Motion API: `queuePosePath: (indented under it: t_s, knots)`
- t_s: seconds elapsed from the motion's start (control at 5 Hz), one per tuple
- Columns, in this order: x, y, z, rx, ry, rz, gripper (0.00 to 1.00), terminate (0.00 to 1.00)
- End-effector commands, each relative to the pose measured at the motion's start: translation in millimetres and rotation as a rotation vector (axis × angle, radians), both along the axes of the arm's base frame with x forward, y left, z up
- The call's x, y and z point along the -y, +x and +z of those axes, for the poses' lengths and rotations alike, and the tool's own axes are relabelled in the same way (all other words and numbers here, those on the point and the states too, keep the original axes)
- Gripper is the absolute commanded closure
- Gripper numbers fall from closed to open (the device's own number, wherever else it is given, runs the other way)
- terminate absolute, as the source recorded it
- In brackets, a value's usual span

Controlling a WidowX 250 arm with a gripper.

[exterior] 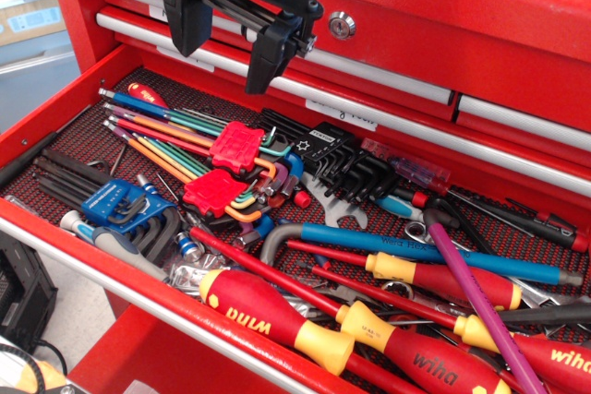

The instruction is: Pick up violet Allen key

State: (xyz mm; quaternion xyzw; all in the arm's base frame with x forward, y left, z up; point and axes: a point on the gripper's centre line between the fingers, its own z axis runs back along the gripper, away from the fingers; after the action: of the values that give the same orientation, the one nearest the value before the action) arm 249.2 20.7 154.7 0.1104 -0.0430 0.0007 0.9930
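The violet Allen key (pixel 480 306) is a long glossy magenta rod lying at the right of the open red drawer (pixel 55 117). It runs from its bent end near the upper middle right down to the lower right edge, across the red and yellow screwdrivers (pixel 277 316). My gripper (pixel 226 43) hangs high above the drawer's back left. Its black fingers (pixel 268 53) stand apart and nothing is between them. It is far from the key, up and to the left.
Two rainbow hex key sets in red holders (pixel 235 147) lie mid-left. A blue-holder key set (pixel 115 200) lies left. Black key sets (pixel 328 149) lie mid-back. A grey key with a blue sleeve (pixel 416 248) lies beside the violet key. Closed drawers with a lock (pixel 342 25) stand behind.
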Motion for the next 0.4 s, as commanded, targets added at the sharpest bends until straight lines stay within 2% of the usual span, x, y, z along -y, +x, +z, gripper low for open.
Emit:
queuePosePath:
  t_s: [0.0, 0.2]
  knots:
    - [0, 0, 0, 0.000, 0.000, 0.000, 0.00, 0.00]
    - [46, 1, -3, -0.003, -0.002, 0.197, 0.00, 0.00]
